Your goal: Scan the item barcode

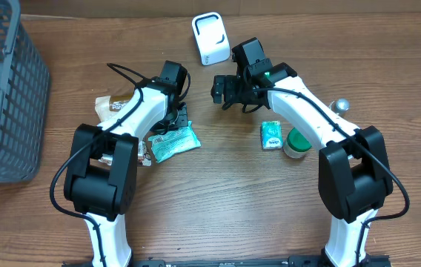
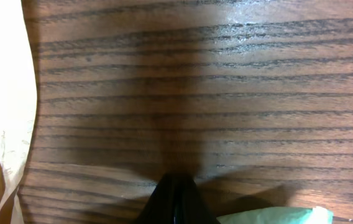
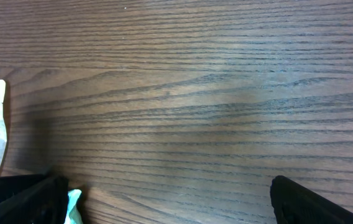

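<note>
A teal packet (image 1: pixel 173 142) lies on the table by my left gripper (image 1: pixel 174 120). In the left wrist view the left gripper (image 2: pixel 175 190) is shut, tips down at the wood, and nothing shows between its fingers. The teal packet's edge (image 2: pixel 282 216) lies just right of them. My right gripper (image 1: pixel 224 90) hovers open over bare wood near the table's middle. In the right wrist view the right gripper (image 3: pixel 164 196) holds nothing, and a teal corner (image 3: pixel 74 204) shows by its left finger. A white scanner (image 1: pixel 210 38) stands at the back. No barcode is visible.
A brown-and-white pouch (image 1: pixel 114 107) lies left of the left gripper. A small green packet (image 1: pixel 271 136), a green-lidded tub (image 1: pixel 297 142) and a silver knob (image 1: pixel 339 105) sit beside the right arm. A grey basket (image 1: pixel 3 96) fills the left edge.
</note>
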{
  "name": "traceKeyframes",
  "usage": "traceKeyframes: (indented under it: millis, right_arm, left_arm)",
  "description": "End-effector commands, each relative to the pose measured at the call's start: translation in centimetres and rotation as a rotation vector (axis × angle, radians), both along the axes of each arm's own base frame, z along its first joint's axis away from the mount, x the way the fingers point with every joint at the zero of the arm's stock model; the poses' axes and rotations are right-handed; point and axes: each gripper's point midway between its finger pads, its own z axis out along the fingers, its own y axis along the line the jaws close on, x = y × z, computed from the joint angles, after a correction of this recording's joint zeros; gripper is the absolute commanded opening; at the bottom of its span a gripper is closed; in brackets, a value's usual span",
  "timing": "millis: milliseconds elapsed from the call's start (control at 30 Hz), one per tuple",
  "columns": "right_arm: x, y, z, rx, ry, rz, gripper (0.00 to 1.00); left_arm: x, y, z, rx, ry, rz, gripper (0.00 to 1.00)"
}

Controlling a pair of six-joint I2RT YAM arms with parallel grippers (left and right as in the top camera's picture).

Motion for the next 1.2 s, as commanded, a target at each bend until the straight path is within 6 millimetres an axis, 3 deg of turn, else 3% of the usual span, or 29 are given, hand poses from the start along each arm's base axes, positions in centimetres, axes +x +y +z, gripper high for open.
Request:
traceKeyframes:
  millis: [0,400,600,733,900,1067,1167]
  right_arm:
    - [0.1,-0.3,-0.1,-0.006,-0.003,-0.009,1.0]
    - [0.0,-0.3,-0.1,-0.008,0.0,-0.009,1.0]
    - [-0.6,-0.1,-0.3,0.007,0.032,0.005,1.0]
    - [-1.2,-0.3,-0.6,-0.005,0.058,0.004,1.0]
    - [-1.2,-0.4,-0.6,-0.006,0.059,0.004,1.0]
    - [-1.2,-0.4,-0.6,-0.006,0.059,0.004,1.0]
    - [-1.2,-0.4,-0.6,-0.006,0.058,0.004,1.0]
  left_arm:
    - [-1.8,-0.3,-0.9,-0.013,0.052,0.002,0.04]
    - [-2.4,-4.0,-0.7,-0.186,0.084,-0.122,0.04]
    - [-2.8,-5.0,-0.7,-0.187,0.082,-0.2,0.04]
    - [-2.0,-4.6,-0.7,-0.144,0.049,-0.223,0.05]
    - [0.4,-3.6,-0.4,-0.088,-0.049,-0.203,0.05]
    - [1.0,-3.7,-0.2,-0.095,-0.072,-0.203,0.04]
    - [1.3,-3.5,1.4,-0.092,-0.051,-0.197,0.04]
